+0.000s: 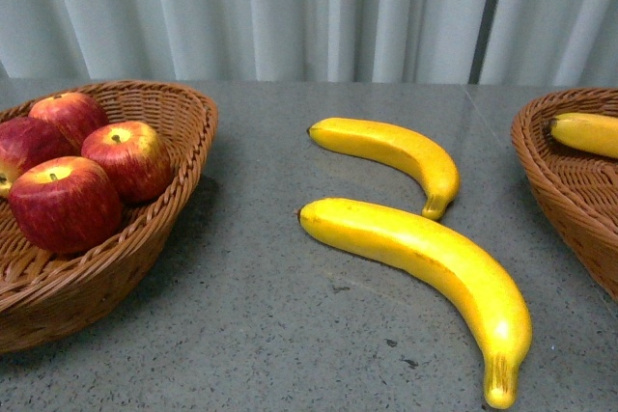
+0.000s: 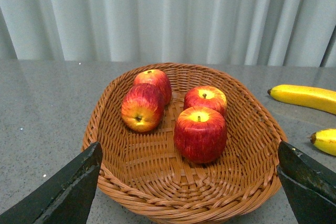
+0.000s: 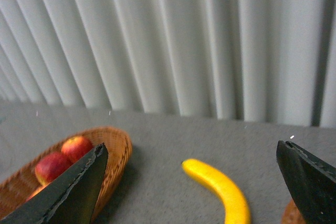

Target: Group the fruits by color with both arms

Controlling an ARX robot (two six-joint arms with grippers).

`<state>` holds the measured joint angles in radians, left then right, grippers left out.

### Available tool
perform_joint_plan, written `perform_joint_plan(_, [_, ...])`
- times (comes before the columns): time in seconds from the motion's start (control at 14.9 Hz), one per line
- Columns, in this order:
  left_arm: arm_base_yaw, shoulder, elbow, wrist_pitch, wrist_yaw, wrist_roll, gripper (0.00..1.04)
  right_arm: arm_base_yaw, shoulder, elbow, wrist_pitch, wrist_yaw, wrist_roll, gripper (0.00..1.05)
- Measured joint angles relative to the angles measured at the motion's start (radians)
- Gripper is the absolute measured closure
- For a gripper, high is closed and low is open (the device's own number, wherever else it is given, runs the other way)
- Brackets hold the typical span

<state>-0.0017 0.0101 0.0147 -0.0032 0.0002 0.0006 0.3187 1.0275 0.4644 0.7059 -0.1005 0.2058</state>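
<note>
On the grey table (image 1: 261, 335), between the two wicker baskets, two bananas lie loose: the farther banana (image 1: 391, 147) and the nearer banana (image 1: 435, 258), close together but apart. The left basket (image 1: 188, 132) holds four red apples (image 1: 66, 202). The right basket (image 1: 541, 171) holds one banana (image 1: 587, 132). We judge the apples sorted and the two loose bananas outstanding.

Risks noted:
- Both loose bananas are long, curved and glossy. A grip taken near a tip would, in our judgement, let the fruit swing or slip from the jaws.
- The two lie near each other. A wide jaw lowered on one may nudge the other and roll it.
- The right basket is shallow-rimmed, so a banana released across the rim could tip back out.
- Should both arms reach for the middle of the table, they could foul one another.

Arm pose: neither arm shows in the front view. The left gripper (image 2: 189, 153) is held facing the apple basket, jaws spread wide, nothing between them. The right gripper (image 3: 191, 148) is raised and canted, looking across the table toward one loose banana, its jaws likewise spread wide and empty.
</note>
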Motion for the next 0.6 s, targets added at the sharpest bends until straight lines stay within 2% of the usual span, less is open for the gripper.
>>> perform_joint_plan(0.13, [0.000, 0.000, 0.000, 0.000, 0.000, 0.000, 0.07, 0.127, 0.316, 0.209, -0.060, 0.029, -0.112, 0.07])
perform_joint_plan(0.27, [0.000, 0.000, 0.000, 0.000, 0.000, 0.000, 0.07, 0.203, 0.529, 0.380, -0.188, 0.049, -0.258, 0.07])
perform_joint_plan(0.6, [0.000, 0.000, 0.000, 0.000, -0.001, 0.000, 0.07, 0.182, 0.673, 0.445, -0.509, 0.041, -0.511, 0.07])
